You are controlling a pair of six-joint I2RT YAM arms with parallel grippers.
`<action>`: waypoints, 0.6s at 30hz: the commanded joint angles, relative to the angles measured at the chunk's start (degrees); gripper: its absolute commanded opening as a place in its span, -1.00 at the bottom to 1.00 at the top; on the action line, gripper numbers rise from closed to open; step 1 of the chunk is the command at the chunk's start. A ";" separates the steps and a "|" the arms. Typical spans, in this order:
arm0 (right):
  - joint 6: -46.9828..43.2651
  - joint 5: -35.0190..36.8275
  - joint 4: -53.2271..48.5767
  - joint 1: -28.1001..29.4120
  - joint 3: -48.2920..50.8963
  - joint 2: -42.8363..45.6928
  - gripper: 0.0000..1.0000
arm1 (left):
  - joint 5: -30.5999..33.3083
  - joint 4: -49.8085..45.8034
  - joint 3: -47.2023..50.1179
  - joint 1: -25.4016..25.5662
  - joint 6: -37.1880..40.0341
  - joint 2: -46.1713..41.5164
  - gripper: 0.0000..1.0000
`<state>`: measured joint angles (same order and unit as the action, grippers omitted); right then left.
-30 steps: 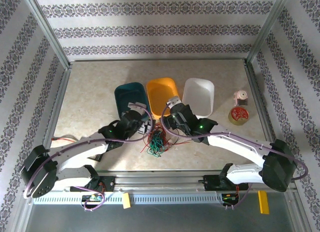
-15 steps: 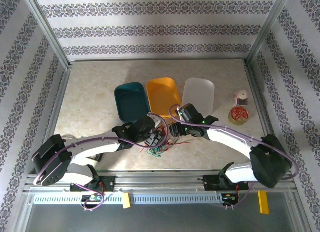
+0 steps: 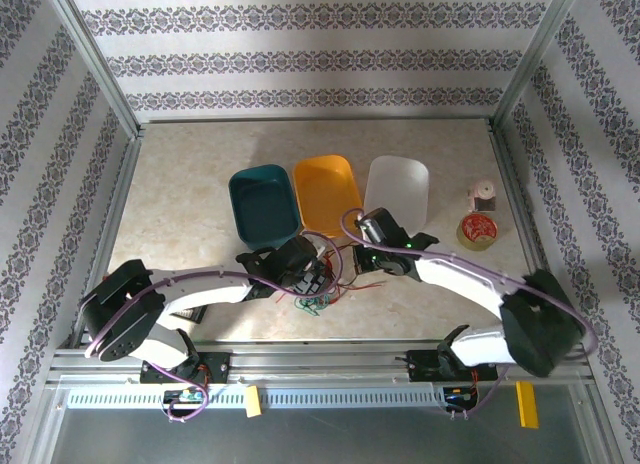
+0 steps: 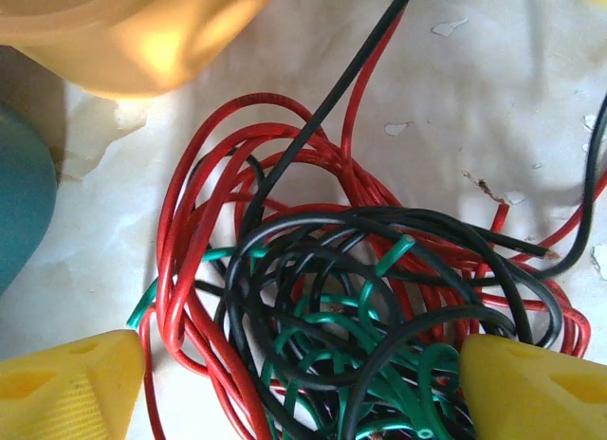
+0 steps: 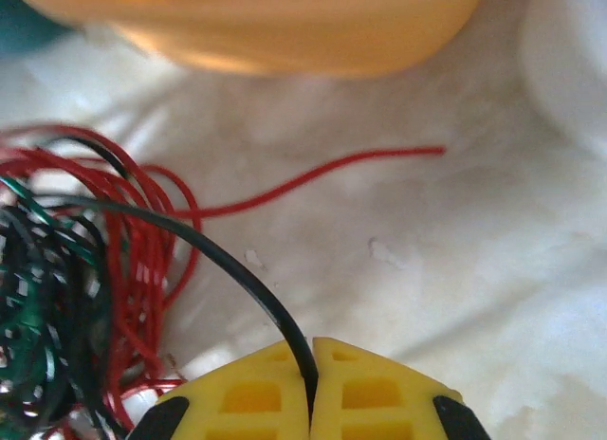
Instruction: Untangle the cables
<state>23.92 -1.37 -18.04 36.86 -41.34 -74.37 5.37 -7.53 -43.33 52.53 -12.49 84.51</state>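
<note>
Marbled table (image 3: 180, 184) inside a wallpapered booth. Nearest, the left hand (image 4: 303, 383) stands spread wide, its 2 yellow fingertips straddling the cables (image 4: 351, 298), a red, green and black tangle lying mid-table. The right hand (image 5: 311, 388) is clenched on 1 black cable (image 5: 237, 269) leading out of that tangle. Beyond sit 3 bins: teal bin (image 3: 263, 202), orange bin (image 3: 327, 192), white bin (image 3: 398, 189).
</note>
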 commanded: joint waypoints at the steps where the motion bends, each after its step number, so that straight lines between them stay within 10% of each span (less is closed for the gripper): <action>1: 2.68 9.06 -0.38 -0.15 0.34 7.54 -1.00 | 1.09 0.47 2.18 0.68 -1.04 1.20 0.72; 18: -5.60 24.46 -1.33 -4.00 -13.40 23.55 -1.00 | 0.12 4.05 4.48 0.64 -1.89 2.85 0.81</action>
<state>20.47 20.69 -21.10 34.26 -51.37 -52.29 5.28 -2.92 -40.18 52.56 -15.03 86.26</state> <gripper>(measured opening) 0.048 0.904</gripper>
